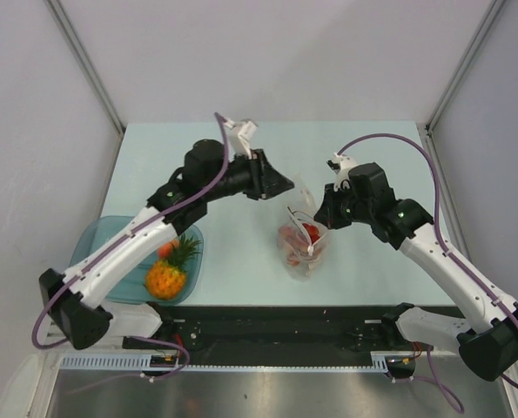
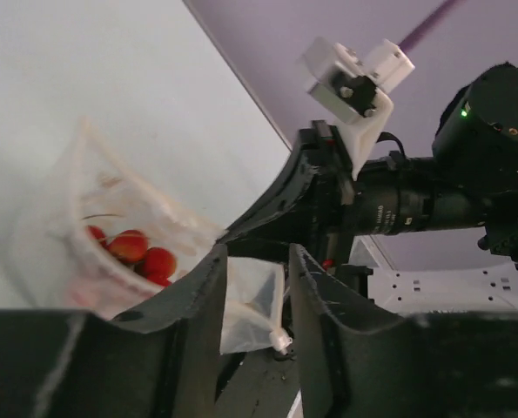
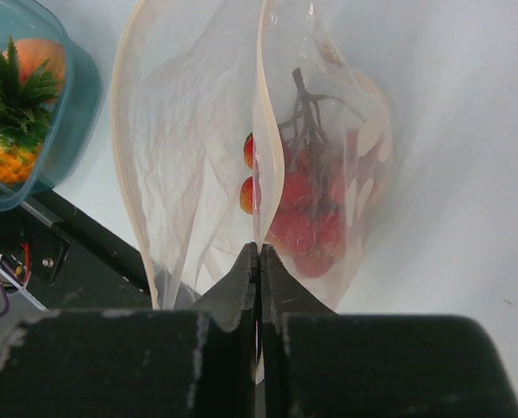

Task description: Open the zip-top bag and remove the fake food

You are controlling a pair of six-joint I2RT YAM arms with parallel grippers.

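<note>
The zip-top bag (image 1: 303,241) hangs open over the table's middle, with red fake fruits (image 1: 310,232) inside. My right gripper (image 1: 323,219) is shut on one wall of the bag's rim (image 3: 259,174) and holds it up. The red fruits (image 3: 304,218) on a dark stem lie behind that wall. My left gripper (image 1: 283,185) is open and empty, just up and left of the bag. In the left wrist view the bag (image 2: 67,226) and its red fruits (image 2: 133,249) sit beyond the parted fingers (image 2: 198,305). The pineapple (image 1: 166,275) lies in the teal tray (image 1: 93,237).
The teal tray (image 3: 77,113) sits at the table's near left edge, holding the pineapple (image 3: 8,131) and an orange fruit (image 3: 46,57). A black rail (image 1: 285,326) runs along the table's front. Grey walls close in both sides.
</note>
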